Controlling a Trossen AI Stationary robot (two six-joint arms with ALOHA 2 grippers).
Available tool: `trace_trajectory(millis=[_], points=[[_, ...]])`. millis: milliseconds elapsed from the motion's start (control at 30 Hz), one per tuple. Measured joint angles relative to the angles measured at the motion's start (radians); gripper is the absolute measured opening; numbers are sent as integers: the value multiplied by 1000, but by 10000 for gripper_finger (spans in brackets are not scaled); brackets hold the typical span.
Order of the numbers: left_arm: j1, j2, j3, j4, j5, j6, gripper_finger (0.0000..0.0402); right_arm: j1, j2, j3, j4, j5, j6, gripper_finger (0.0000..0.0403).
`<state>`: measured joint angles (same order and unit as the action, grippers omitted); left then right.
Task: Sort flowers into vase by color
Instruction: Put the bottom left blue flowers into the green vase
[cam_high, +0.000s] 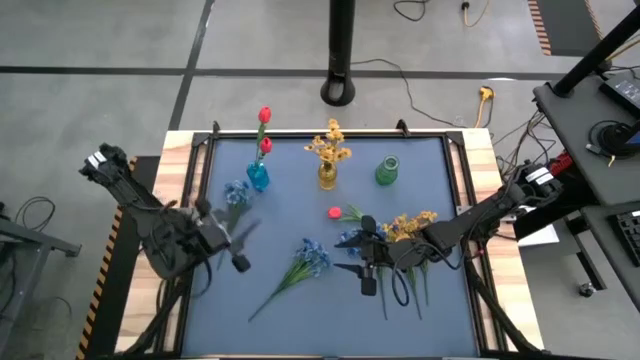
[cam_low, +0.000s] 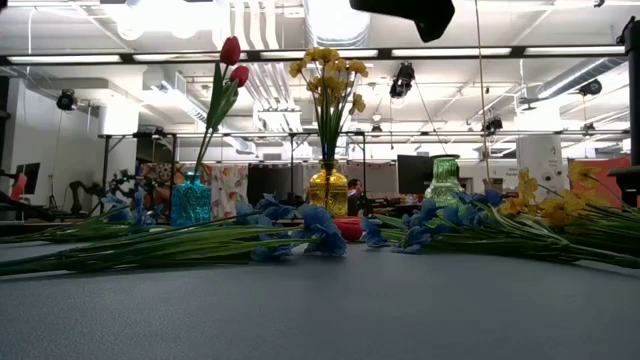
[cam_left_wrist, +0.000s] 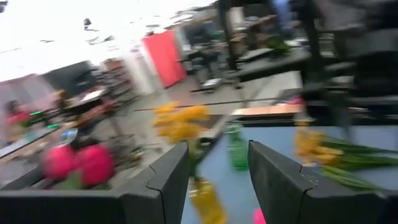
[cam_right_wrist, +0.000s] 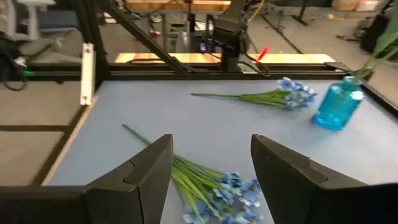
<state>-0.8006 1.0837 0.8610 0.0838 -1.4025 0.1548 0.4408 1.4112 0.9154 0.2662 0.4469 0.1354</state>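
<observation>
**A:** Where do the flowers stand on the worktop right now?

**B:** Three vases line the far edge. The blue vase (cam_high: 258, 178) toward the far left corner holds red tulip buds (cam_high: 264, 116), the amber vase (cam_high: 327, 176) at the middle of the far edge holds a yellow sprig (cam_high: 330, 143), and the green vase (cam_high: 387, 171) beside it has nothing in it that I can see. Loose on the mat: one blue sprig (cam_high: 236, 194) just beside the blue vase, another blue sprig (cam_high: 312, 257) near the centre with its stem running toward the near left corner, a red bud (cam_high: 334, 212) lying in front of the amber vase, and a bunch of yellow and blue sprigs (cam_high: 408, 226) toward the right edge.

**A:** And the left gripper?

**B:** The left gripper (cam_high: 232, 240) sits over the left part of the mat, nearer the front than the sprig by the blue vase and left of the centre sprig, touching neither. Its fingers stand apart with nothing between them; its wrist view looks between them toward the amber and green vases.

**A:** The right one?

**B:** The right gripper (cam_high: 366, 255) is at the left end of the right-hand bunch, with the centre blue sprig just beyond its fingertips. Its jaws are apart and empty; blue blossoms (cam_right_wrist: 233, 193) lie on the mat below the gap.
</observation>
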Motion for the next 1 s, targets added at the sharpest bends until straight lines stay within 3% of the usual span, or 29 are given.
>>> trace_trajectory(millis=[133, 300, 433, 667, 1000], points=[[31, 95, 81, -145, 276, -160, 148, 0, -10, 17, -9, -10, 4, 210], [90, 217, 203, -574, 615, -517, 148, 0, -35, 74, -115, -10, 17, 210], [111, 332, 257, -832, 812, -743, 148, 0, -38, 118, -191, -10, 38, 210], [112, 510, 238, -863, 920, -846, 152, 0, -37, 163, -245, -10, 49, 210], [120, 629, 227, -725, 917, -874, 214, 0, -36, 164, -261, -14, 64, 210]])
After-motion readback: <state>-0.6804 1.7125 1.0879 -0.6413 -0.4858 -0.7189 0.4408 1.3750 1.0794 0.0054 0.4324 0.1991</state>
